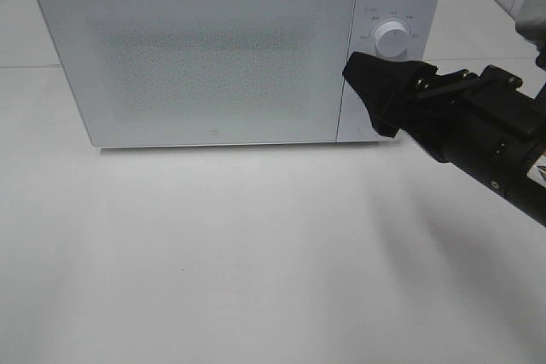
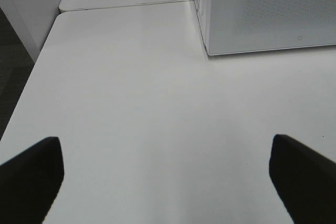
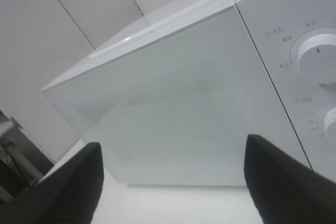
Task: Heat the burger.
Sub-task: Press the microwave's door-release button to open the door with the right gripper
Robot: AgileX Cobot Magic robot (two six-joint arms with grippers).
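**Left hand** (image 2: 165, 177): released. Its two black fingers (image 2: 31, 177) are spread wide with nothing between them. It hangs over the counter.

**Counter** (image 2: 131, 103): white and smooth. It lies directly under and ahead of the left hand. A seam to a second white slab runs farther out.

**Microwave** (image 2: 262, 14): white and box-shaped, standing on the counter. Its near lower corner is well ahead of the left hand and off to one side, well apart from the fingers.

**Right hand** (image 1: 368, 91): released. The black fingers (image 3: 283, 182) stand apart and grip nothing. The tips point at the microwave front, close before the lower part of the control panel and just beside the door's edge.

**Door** (image 3: 173, 103): shut. It is a pale frame around a dotted mesh window. It fills the space beyond and between the right hand's fingers.

**Upper dial** (image 1: 392, 39): white and round with a thin red tick. It sits on the panel just above the right hand's tips.

**Lower dial** (image 3: 331, 124): white, below the upper one, cut off by the edge of the right wrist view.

**Burger**: no view shows it. The mesh is too cloudy to tell whether it sits behind the door.
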